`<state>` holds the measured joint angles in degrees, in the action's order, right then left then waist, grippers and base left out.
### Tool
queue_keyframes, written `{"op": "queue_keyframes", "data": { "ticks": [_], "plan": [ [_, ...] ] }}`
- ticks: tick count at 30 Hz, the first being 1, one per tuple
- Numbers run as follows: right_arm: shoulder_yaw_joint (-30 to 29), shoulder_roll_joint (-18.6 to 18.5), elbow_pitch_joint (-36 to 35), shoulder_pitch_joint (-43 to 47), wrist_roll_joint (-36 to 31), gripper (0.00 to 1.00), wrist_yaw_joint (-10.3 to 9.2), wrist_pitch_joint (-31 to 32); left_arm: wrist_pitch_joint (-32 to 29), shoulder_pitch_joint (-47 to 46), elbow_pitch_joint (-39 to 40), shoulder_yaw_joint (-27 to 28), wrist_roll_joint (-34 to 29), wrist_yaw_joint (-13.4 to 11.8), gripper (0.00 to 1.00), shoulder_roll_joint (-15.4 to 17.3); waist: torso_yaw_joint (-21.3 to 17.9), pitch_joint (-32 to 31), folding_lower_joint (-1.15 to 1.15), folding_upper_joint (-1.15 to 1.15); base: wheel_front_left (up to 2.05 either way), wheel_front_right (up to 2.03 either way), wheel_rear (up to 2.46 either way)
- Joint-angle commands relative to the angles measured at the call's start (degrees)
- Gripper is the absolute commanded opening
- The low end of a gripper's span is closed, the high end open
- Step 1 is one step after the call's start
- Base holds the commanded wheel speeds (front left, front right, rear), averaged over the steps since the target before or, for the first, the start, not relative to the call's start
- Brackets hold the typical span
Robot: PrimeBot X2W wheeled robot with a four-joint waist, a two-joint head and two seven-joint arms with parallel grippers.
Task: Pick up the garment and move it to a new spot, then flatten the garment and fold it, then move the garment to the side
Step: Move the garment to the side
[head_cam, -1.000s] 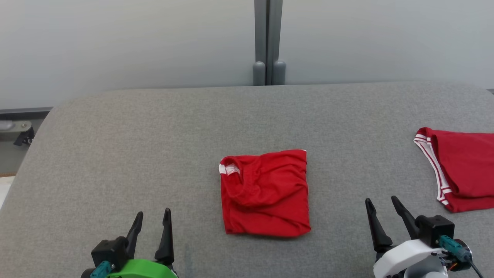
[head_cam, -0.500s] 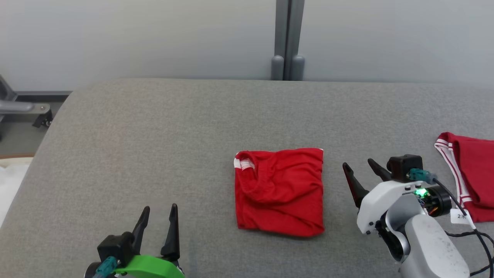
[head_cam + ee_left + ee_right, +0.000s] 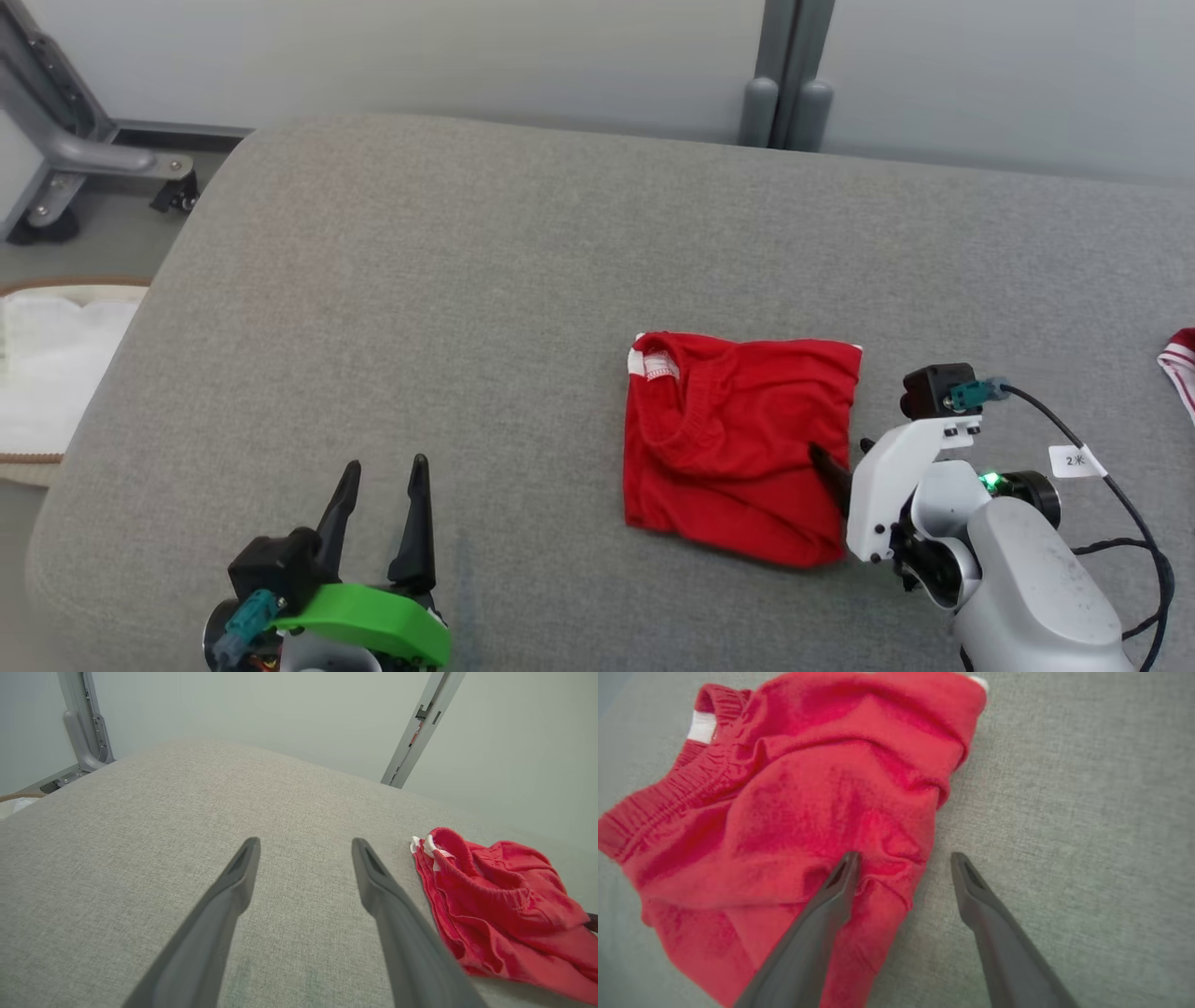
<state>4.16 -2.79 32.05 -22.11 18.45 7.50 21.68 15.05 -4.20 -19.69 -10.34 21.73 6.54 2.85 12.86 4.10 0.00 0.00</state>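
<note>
Mainly one arm has changed position over the last second: the right gripper (image 3: 845, 457) has advanced from the near right of the grey padded surface (image 3: 467, 280) to the right-hand edge of the garment (image 3: 738, 439). The head camera has also swung during that interval, so the garment's shift across the head view is not a displacement of the cloth; its outline and creases are unchanged.

Current state:
- Garment: red, lying as a compact, roughly square packet near the middle of the surface, waistband at its far left corner.
- Right gripper (image 3: 904, 858): jaws wide apart, holding nothing. In the right wrist view one finger lies over the red cloth (image 3: 808, 788) and the other over bare grey fabric, so the pair straddles the garment's edge.
- Left gripper (image 3: 385, 467): jaws wide apart, empty, slightly shifted but still at the near left and well apart from the garment (image 3: 490, 891).

Assessment: the right arm is set for an edge grasp; closure has not yet occurred. Because the packet already appears folded, the step in hand is probably the transfer to the side
</note>
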Motion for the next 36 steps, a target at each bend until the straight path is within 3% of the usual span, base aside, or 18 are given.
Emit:
{"op": "queue_keyframes", "data": {
  "ticks": [1,6,7,8,10,11,16,21,29,36],
  "plan": [
    [0.48,-0.36,0.32,-0.91,0.19,1.00,-0.03,0.78,0.16,-0.94,0.14,-0.01,0.57,-0.19,1.00,0.11,1.45,1.54,0.00,0.00,0.00,0.00,0.00],
    [1.80,-0.37,0.86,-1.60,2.35,1.00,-0.03,2.45,0.16,-1.30,0.47,-0.23,1.09,-0.59,1.00,0.11,1.62,2.28,0.00,0.00,0.00,0.00,0.00],
    [2.56,-0.33,0.89,-1.78,2.31,0.89,-0.03,2.52,0.16,-1.34,0.57,-0.31,1.20,-0.68,1.00,0.11,1.56,2.41,0.00,0.00,0.00,0.00,0.00],
    [2.81,-0.29,0.93,-1.90,2.19,0.45,-0.03,2.21,0.16,-1.42,0.67,-0.37,1.15,-0.76,1.00,0.11,1.46,2.51,0.00,0.00,0.00,0.00,0.00],
    [3.80,-0.60,1.04,-2.21,1.24,0.18,-0.03,1.43,0.16,-1.61,0.91,-0.67,1.18,-0.79,1.00,0.11,1.09,2.74,0.00,0.00,0.00,0.00,0.00],
    [4.39,-0.90,0.95,-2.49,0.75,0.00,-0.03,0.97,0.16,-1.75,1.00,-0.78,1.20,-0.79,1.00,0.11,0.87,2.83,0.00,0.00,0.00,0.00,0.00],
    [6.19,-3.13,0.22,-4.07,-1.22,0.00,-0.04,-1.21,0.16,-2.09,1.70,-1.00,0.91,-0.80,1.00,0.11,-1.70,3.15,0.00,0.00,0.00,0.00,0.00],
    [7.51,-6.59,-1.09,-5.47,-3.57,0.00,-0.05,-0.50,0.16,-2.23,2.74,-1.30,1.02,-0.66,1.00,0.11,-6.62,3.34,0.00,0.00,0.00,0.00,0.00],
    [6.94,-12.72,-8.30,-4.96,-3.21,0.00,-0.05,3.35,0.15,-3.46,4.79,-2.93,-0.21,-0.65,1.00,0.13,-18.13,5.11,0.00,0.00,0.00,0.00,0.00],
    [3.17,-12.94,-12.78,-4.28,-2.58,0.00,-0.05,4.37,0.08,-5.58,4.88,-2.87,-2.69,-0.26,1.00,0.18,-27.97,8.77,0.00,0.00,0.00,0.00,0.00]
  ]
}}
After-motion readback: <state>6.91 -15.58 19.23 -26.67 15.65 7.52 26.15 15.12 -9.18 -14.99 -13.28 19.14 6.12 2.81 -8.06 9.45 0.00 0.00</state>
